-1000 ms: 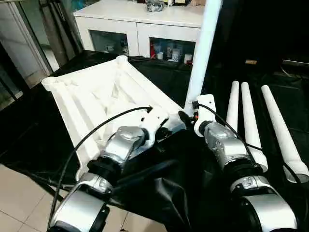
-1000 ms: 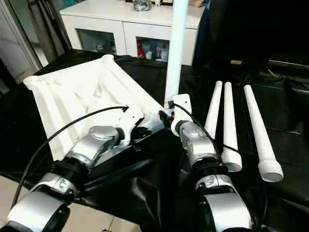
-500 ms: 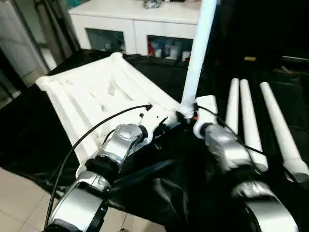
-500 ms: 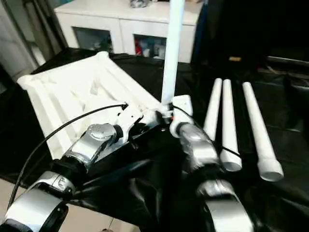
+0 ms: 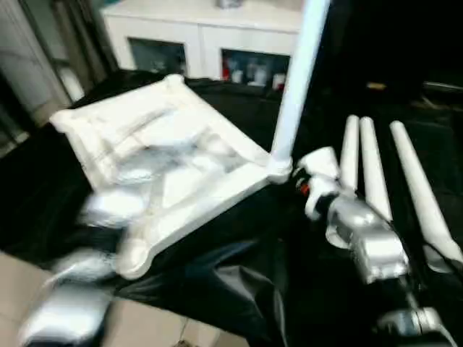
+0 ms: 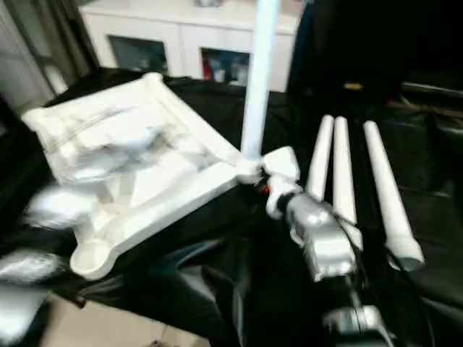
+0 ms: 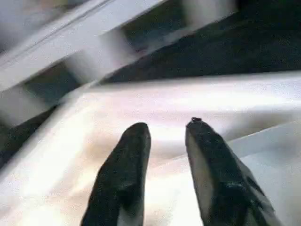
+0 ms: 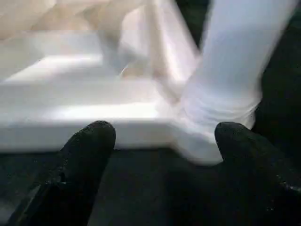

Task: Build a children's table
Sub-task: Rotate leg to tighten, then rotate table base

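The white tabletop (image 5: 166,144) lies upside down on black cloth, ribs up. One white leg (image 5: 293,87) stands upright in its near right corner socket (image 5: 278,172). Three more legs (image 5: 372,173) lie side by side to the right. My right gripper (image 8: 164,134) is open, its fingers wide apart and just short of the standing leg's base (image 8: 225,94), touching nothing. My left gripper (image 7: 167,134) hangs over the tabletop's white rim (image 7: 141,99) with a small gap between its fingers and nothing in it. My left arm (image 5: 94,210) is a blur over the tabletop's left part.
A white cabinet (image 5: 210,29) with glass doors stands behind the tabletop. The black cloth (image 5: 239,275) drapes over the near edge onto pale floor tiles (image 5: 22,282). A dark area lies at the back right.
My left arm has swung left, away from the near corner, and its fingers have parted. The right gripper has drawn back a little from the leg. The leg stays upright in its socket.
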### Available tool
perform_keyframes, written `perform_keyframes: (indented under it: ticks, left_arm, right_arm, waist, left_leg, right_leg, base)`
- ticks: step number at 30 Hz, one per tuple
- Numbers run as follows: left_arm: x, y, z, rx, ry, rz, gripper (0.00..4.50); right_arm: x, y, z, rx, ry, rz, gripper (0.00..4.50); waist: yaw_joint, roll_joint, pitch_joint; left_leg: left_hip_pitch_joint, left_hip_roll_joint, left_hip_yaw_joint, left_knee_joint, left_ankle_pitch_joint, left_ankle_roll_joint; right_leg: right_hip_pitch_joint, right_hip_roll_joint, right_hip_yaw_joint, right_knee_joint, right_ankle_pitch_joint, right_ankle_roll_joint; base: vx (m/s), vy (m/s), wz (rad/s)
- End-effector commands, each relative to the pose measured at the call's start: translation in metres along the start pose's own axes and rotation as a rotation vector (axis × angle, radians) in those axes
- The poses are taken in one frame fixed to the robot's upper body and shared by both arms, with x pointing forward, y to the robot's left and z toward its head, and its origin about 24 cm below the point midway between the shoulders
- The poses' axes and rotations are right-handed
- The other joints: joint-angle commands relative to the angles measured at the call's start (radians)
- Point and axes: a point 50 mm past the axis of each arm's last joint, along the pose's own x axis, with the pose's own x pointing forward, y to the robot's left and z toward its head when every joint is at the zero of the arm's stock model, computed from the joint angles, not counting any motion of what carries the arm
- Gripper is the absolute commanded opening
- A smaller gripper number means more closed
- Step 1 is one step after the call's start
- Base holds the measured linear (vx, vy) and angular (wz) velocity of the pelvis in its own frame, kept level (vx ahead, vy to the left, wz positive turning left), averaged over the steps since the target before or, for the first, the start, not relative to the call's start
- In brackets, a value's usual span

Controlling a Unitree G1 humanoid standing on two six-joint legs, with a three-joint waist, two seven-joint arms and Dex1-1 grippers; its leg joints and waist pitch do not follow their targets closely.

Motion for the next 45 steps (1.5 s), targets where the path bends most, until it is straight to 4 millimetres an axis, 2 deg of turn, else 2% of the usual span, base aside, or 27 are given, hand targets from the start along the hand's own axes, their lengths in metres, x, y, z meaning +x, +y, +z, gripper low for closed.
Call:
perform_keyframes:
  ticks: [1, 3, 4, 5, 6, 7, 8, 9, 10, 11, 14, 15, 17, 19, 20, 21, 22, 24, 27, 32, 36, 38, 39, 40, 42, 43, 45]
  left_arm:
    - [-0.02, 0.036, -0.008, 0.051, 0.062, 0.216, 1.64]
    - [-0.037, 0.051, -0.023, 0.051, 0.142, 0.305, 1.52]
    - [-0.037, 0.051, -0.023, 0.051, 0.142, 0.305, 1.47]
    - [-0.04, 0.054, -0.027, 0.044, 0.158, 0.32, 1.37]
    - [-0.047, 0.058, -0.034, 0.059, 0.208, 0.333, 1.19]
    - [-0.054, 0.062, -0.041, 0.087, 0.257, 0.345, 1.06]
    - [-0.054, 0.062, -0.041, 0.087, 0.257, 0.345, 1.02]
    - [-0.064, 0.065, -0.052, 0.098, 0.333, 0.346, 1.02]
    - [-0.069, 0.062, -0.058, 0.089, 0.377, 0.324, 0.98]
    - [-0.071, 0.056, -0.063, 0.069, 0.398, 0.285, 0.88]
    - [-0.07, 0.029, -0.07, -0.019, 0.421, 0.117, 0.59]
    - [-0.07, 0.029, -0.07, -0.019, 0.421, 0.117, 0.57]
    - [-0.069, 0.018, -0.072, -0.048, 0.434, 0.043, 0.38]
    - [-0.069, 0.005, -0.074, -0.07, 0.454, -0.06, 0.16]
    - [-0.07, -0.003, -0.075, -0.073, 0.466, -0.13, 0.06]
    - [-0.073, -0.017, -0.075, -0.084, 0.486, -0.257, 0.02]
    - [-0.073, -0.017, -0.075, -0.084, 0.486, -0.257, 0.02]
    - [-0.077, -0.033, -0.074, -0.088, 0.502, -0.397, 0.0]
    - [-0.078, -0.04, -0.072, -0.098, 0.5, -0.449, 0.0]
    - [-0.067, -0.062, -0.061, -0.096, 0.449, -0.537, 0.0]
    - [-0.054, -0.077, -0.048, -0.097, 0.37, -0.57, 0.0]
    - [-0.048, -0.089, -0.041, -0.085, 0.348, -0.625, 0.0]
    - [-0.047, -0.091, -0.04, -0.078, 0.339, -0.637, 0.0]
    - [-0.045, -0.099, -0.034, -0.072, 0.306, -0.678, 0.0]
    - [-0.043, -0.107, -0.028, -0.07, 0.268, -0.725, 0.0]
    - [-0.043, -0.109, -0.027, -0.071, 0.264, -0.735, 0.0]
    - [-0.042, -0.119, -0.021, -0.069, 0.223, -0.793, 0.0]
  right_arm:
    - [0.001, 0.004, 0.0, -0.002, 0.027, 0.02, 3.49]
    - [0.004, 0.008, -0.005, 0.01, 0.062, 0.037, 3.49]
    - [0.004, 0.008, -0.005, 0.01, 0.062, 0.037, 3.44]
    - [0.005, 0.009, -0.006, 0.012, 0.07, 0.041, 3.15]
    - [0.008, 0.009, -0.008, 0.009, 0.085, 0.029, 3.07]
    - [0.012, 0.01, -0.009, 0.006, 0.105, 0.017, 3.03]
    - [0.012, 0.01, -0.009, 0.006, 0.105, 0.017, 3.03]
    - [0.019, 0.012, -0.011, -0.008, 0.13, 0.005, 2.89]
    - [0.023, 0.013, -0.011, -0.011, 0.144, 0.002, 2.72]
    - [0.026, 0.014, -0.011, -0.01, 0.148, 0.003, 2.72]
    - [0.037, 0.017, -0.007, 0.001, 0.146, 0.001, 2.57]
    - [0.037, 0.017, -0.007, 0.001, 0.146, 0.001, 2.43]
    - [0.041, 0.017, -0.007, 0.0, 0.149, -0.003, 2.22]
    - [0.046, 0.018, -0.006, -0.005, 0.152, -0.01, 2.11]
    - [0.048, 0.017, -0.004, -0.003, 0.149, -0.018, 1.87]
    - [0.051, 0.015, -0.002, 0.001, 0.143, -0.033, 1.81]
    - [0.051, 0.015, -0.002, 0.001, 0.143, -0.033, 1.81]
    - [0.052, 0.013, -0.001, -0.003, 0.14, -0.046, 1.73]
    - [0.051, 0.012, 0.0, -0.005, 0.137, -0.051, 1.39]
    - [0.039, 0.0, 0.004, -0.025, 0.141, -0.138, 1.35]
    - [0.024, -0.014, 0.015, -0.003, 0.145, -0.206, 1.35]
    - [0.012, -0.022, 0.026, 0.024, 0.13, -0.221, 1.35]
    - [0.01, -0.024, 0.028, 0.027, 0.129, -0.227, 1.35]
    - [0.003, -0.028, 0.033, 0.041, 0.123, -0.248, 1.35]
    - [-0.003, -0.033, 0.038, 0.058, 0.119, -0.273, 1.52]
    - [-0.004, -0.035, 0.038, 0.063, 0.123, -0.285, 1.52]
    - [-0.012, -0.043, 0.04, 0.088, 0.15, -0.354, 1.65]
  waist:
    - [0.005, -0.015, -0.07]
    - [0.011, -0.004, -0.067]
    - [0.012, -0.003, -0.066]
    - [0.022, -0.014, -0.066]
    - [0.029, -0.012, -0.062]
    - [0.029, -0.02, -0.059]
    - [0.03, -0.017, -0.06]
    - [0.037, -0.012, -0.061]
    - [0.034, -0.018, -0.059]
    - [0.036, -0.016, -0.061]
    - [0.039, -0.019, -0.063]
    - [0.041, -0.021, -0.062]
    - [0.041, -0.009, -0.062]
    - [0.034, -0.017, -0.064]
    - [0.034, -0.007, -0.064]
    - [0.03, -0.008, -0.062]
    - [0.029, -0.01, -0.064]
    - [0.027, -0.004, -0.063]
    - [0.029, 0.002, -0.064]
    - [0.033, 0.001, -0.061]
    - [0.031, 0.003, -0.063]
    - [0.031, 0.012, -0.065]
    - [0.029, 0.004, -0.068]
    - [0.028, 0.004, -0.067]
    - [0.027, 0.012, -0.07]
    - [0.026, 0.008, -0.07]
    - [0.023, 0.011, -0.069]
  left_leg:
    - [0.012, 0.054, -0.024, -0.059, -0.106, 0.07]
    - [0.017, 0.061, -0.025, -0.062, -0.117, 0.059]
    - [0.018, 0.06, -0.025, -0.062, -0.126, 0.057]
    - [0.023, 0.06, -0.024, -0.063, -0.141, 0.052]
    - [0.028, 0.064, -0.024, -0.066, -0.167, 0.041]
    - [0.025, 0.063, -0.024, -0.071, -0.179, 0.038]
    - [0.023, 0.062, -0.027, -0.072, -0.188, 0.028]
    - [0.032, 0.064, -0.026, -0.073, -0.208, 0.014]
    - [0.03, 0.064, -0.029, -0.078, -0.219, -0.003]
    - [0.033, 0.065, -0.03, -0.079, -0.235, -0.019]
    - [0.035, 0.061, -0.027, -0.078, -0.241, -0.033]
    - [0.032, 0.06, -0.028, -0.08, -0.251, -0.039]
    - [0.026, 0.06, -0.032, -0.08, -0.246, -0.041]
    - [0.024, 0.058, -0.031, -0.08, -0.25, -0.042]
    - [0.021, 0.057, -0.033, -0.078, -0.24, -0.041]
    - [0.023, 0.056, -0.032, -0.077, -0.244, -0.039]
    - [0.026, 0.058, -0.032, -0.077, -0.249, -0.041]
    - [0.026, 0.056, -0.029, -0.076, -0.243, -0.035]
    - [0.025, 0.056, -0.028, -0.074, -0.228, -0.031]
    - [0.035, 0.057, -0.025, -0.075, -0.246, -0.038]
    - [0.027, 0.052, -0.027, -0.073, -0.215, -0.038]
    - [0.026, 0.052, -0.03, -0.071, -0.201, -0.038]
    - [0.022, 0.051, -0.03, -0.07, -0.181, -0.033]
    - [0.02, 0.049, -0.03, -0.069, -0.168, -0.029]
    - [0.02, 0.049, -0.029, -0.062, -0.136, -0.017]
    - [0.019, 0.048, -0.027, -0.061, -0.13, -0.011]
    - [0.017, 0.045, -0.026, -0.06, -0.128, -0.002]
  right_leg:
    - [0.061, -0.088, 0.051, -0.066, -0.065, -0.198]
    - [0.054, -0.089, 0.052, -0.066, -0.12, -0.198]
    - [0.051, -0.087, 0.052, -0.069, -0.136, -0.195]
    - [0.048, -0.09, 0.054, -0.07, -0.166, -0.192]
    - [0.039, -0.091, 0.057, -0.074, -0.197, -0.19]
    - [0.041, -0.089, 0.057, -0.077, -0.215, -0.184]
    - [0.042, -0.091, 0.056, -0.073, -0.226, -0.182]
    - [0.035, -0.091, 0.059, -0.079, -0.236, -0.167]
    - [0.034, -0.09, 0.059, -0.072, -0.217, -0.177]
    - [0.034, -0.092, 0.06, -0.072, -0.208, -0.177]
    - [0.032, -0.091, 0.063, -0.07, -0.16, -0.184]
    - [0.037, -0.092, 0.063, -0.068, -0.143, -0.19]
    - [0.042, -0.094, 0.063, -0.064, -0.117, -0.188]
    - [0.048, -0.096, 0.062, -0.064, -0.109, -0.197]
    - [0.05, -0.099, 0.063, -0.061, -0.102, -0.202]
    - [0.049, -0.096, 0.062, -0.065, -0.106, -0.201]
    - [0.049, -0.097, 0.062, -0.063, -0.111, -0.207]
    - [0.048, -0.092, 0.062, -0.063, -0.112, -0.212]
    - [0.049, -0.089, 0.062, -0.06, -0.083, -0.213]
    - [0.046, -0.084, 0.063, -0.067, -0.111, -0.198]
    - [0.056, -0.084, 0.064, -0.066, -0.09, -0.174]
    - [0.058, -0.084, 0.063, -0.063, -0.073, -0.17]
    - [0.063, -0.085, 0.062, -0.059, -0.049, -0.172]
    - [0.065, -0.083, 0.062, -0.06, -0.041, -0.172]
    - [0.066, -0.085, 0.062, -0.058, -0.005, -0.184]
    - [0.065, -0.084, 0.062, -0.059, 0.001, -0.187]
    - [0.066, -0.085, 0.061, -0.063, -0.032, -0.193]
  base:
    - [0.0, 0.0, 0.0]
    - [0.0, 0.0, 0.0]
    - [0.0, 0.0, 0.0]
    - [0.0, 0.0, 0.0]
    - [0.0, 0.0, 0.0]
    - [0.0, 0.0, 0.0]
    - [0.0, 0.0, 0.0]
    - [0.0, 0.0, 0.0]
    - [0.0, 0.0, 0.0]
    - [0.0, 0.0, 0.0]
    - [0.0, 0.0, 0.0]
    - [0.0, 0.0, 0.0]
    - [0.0, 0.0, 0.0]
    - [0.0, 0.0, 0.0]
    - [0.0, 0.0, 0.0]
    - [0.0, 0.0, 0.0]
    - [0.0, 0.0, 0.0]
    - [0.0, 0.0, 0.0]
    - [0.0, 0.0, 0.0]
    - [0.0, 0.0, 0.0]
    - [0.0, 0.0, 0.0]
    - [0.0, 0.0, 0.0]
    - [0.0, 0.0, 0.0]
    - [0.0, 0.0, 0.0]
    - [0.0, 0.0, 0.0]
    - [0.0, 0.0, 0.0]
    - [0.0, 0.0, 0.0]
